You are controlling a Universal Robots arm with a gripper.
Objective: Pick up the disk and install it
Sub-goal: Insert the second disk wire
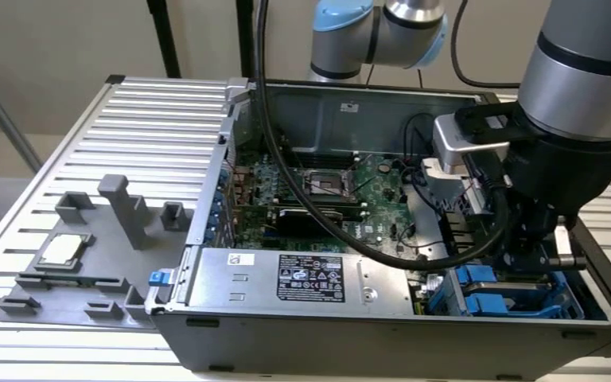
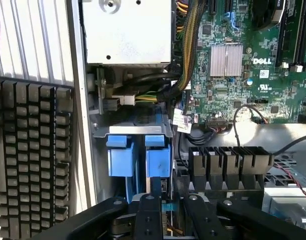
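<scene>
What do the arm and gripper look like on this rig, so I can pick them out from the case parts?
The arm is a thick silver-grey tube with black sections lower down; its rear joints carry light-blue caps. A silver-white block with a black bracket sits on the wrist, and thick black cables loop from it across the open case. The gripper is black metal with bolted linkages.

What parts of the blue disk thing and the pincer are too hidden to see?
- Disk, exterior view: the arm covers most of it; its blue rails peek out.
- Disk, wrist view: its label and flat face are sunk in the drive bay.
- Pincer, wrist view: its base is cut off by the picture's edge, but its tips are in view.
</scene>
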